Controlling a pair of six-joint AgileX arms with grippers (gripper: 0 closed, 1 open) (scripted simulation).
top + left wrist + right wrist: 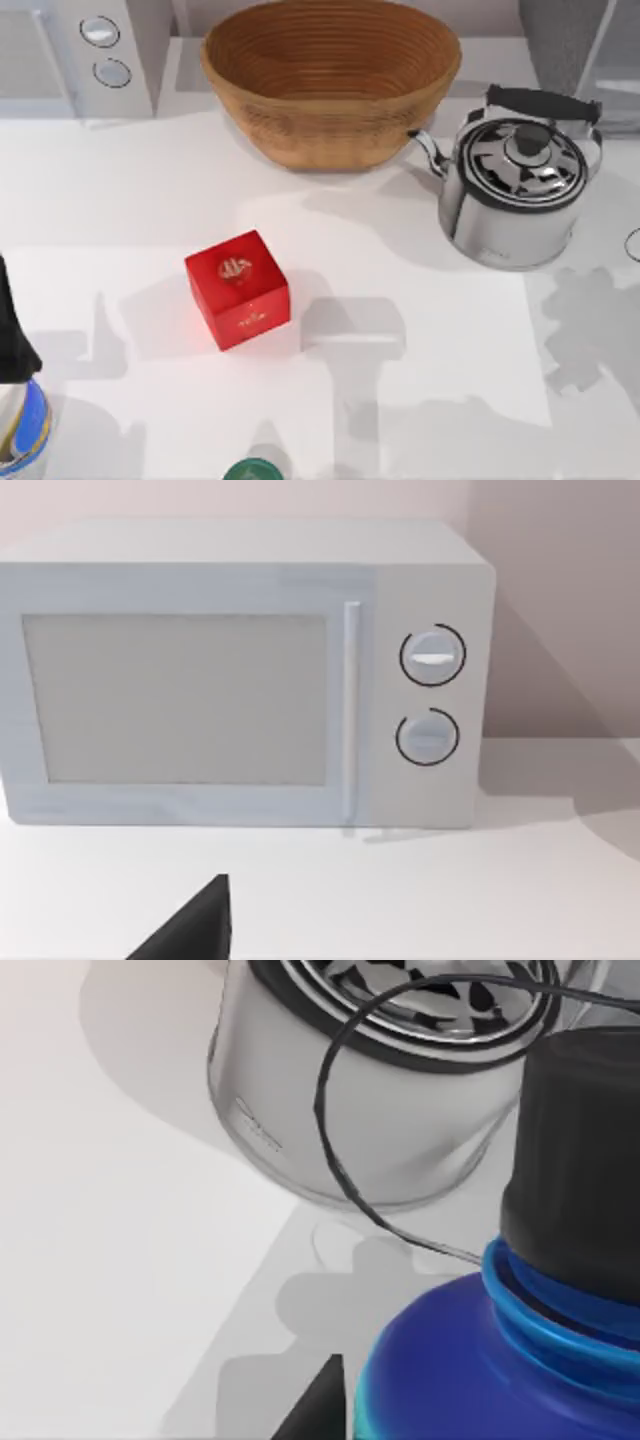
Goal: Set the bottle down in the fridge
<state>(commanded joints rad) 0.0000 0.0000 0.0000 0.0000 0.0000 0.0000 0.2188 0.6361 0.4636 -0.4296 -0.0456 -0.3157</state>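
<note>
The bottle (470,1360), shiny blue with a black screw cap (580,1160) and a thin wire loop (335,1150), sits very close in the right wrist view, in front of the kettle. My right gripper (430,1430) is shut on its body, and one dark finger (318,1410) shows beside it. In the top view the wire loop (633,245) peeks in at the right edge, past the kettle. A grey and white cabinet at the back right corner looks like the fridge (600,50). My left gripper (190,930) hangs in front of the microwave, showing a single dark tip.
A steel kettle (520,180) stands at the right, a wicker basket (330,80) at the back middle, and a microwave (80,50) at the back left. A red cube (238,290) lies centre-left. A white-and-blue vessel (20,420) and a green-topped object (250,470) sit at the front.
</note>
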